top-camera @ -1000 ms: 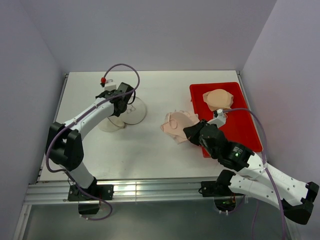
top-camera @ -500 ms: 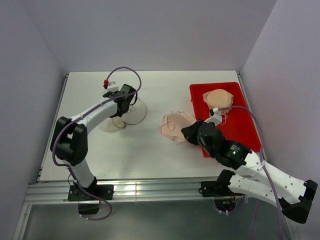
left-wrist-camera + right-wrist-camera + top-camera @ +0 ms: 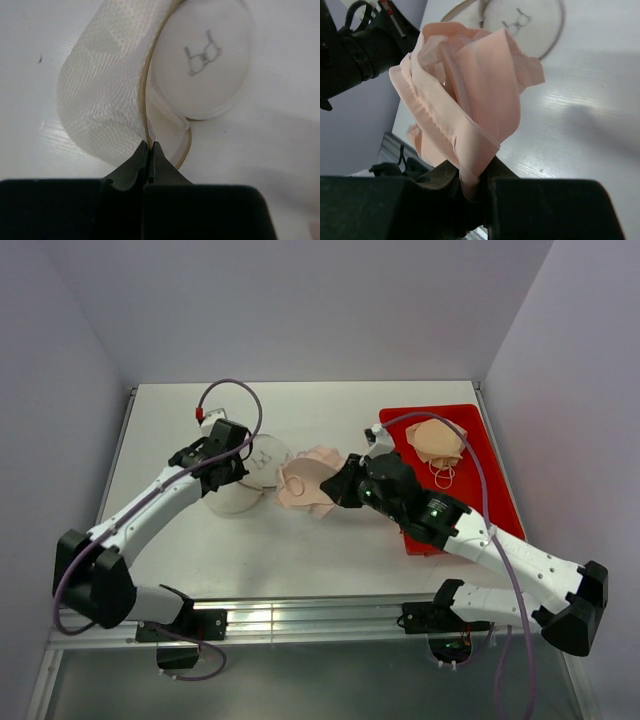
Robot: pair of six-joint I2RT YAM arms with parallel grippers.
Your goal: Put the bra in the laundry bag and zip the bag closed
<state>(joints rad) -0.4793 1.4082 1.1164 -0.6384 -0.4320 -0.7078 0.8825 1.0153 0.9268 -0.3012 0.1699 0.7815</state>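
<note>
The laundry bag [image 3: 243, 490] is a white mesh drum left of the table's centre, its round face with a spectacles-like mark [image 3: 202, 55] turned aside. The mesh wall [image 3: 102, 100] rises beside that face. My left gripper [image 3: 149, 146] is shut on the bag's rim at the tan zipper seam, also seen from above [image 3: 226, 472]. The pale pink bra [image 3: 306, 480] hangs bunched just right of the bag. My right gripper [image 3: 472, 180] is shut on the bra's lower band [image 3: 465, 85] and holds it above the table, near the bag's face [image 3: 525, 20].
A red tray [image 3: 480, 510] lies at the right with a darker tan bra [image 3: 437, 440] at its far end. My right arm crosses over the tray's left edge. The left arm [image 3: 355, 50] stands close beside the held bra.
My left gripper has shut on the bag's rim. The right arm has carried the bra left, from near the tray to beside the bag.
</note>
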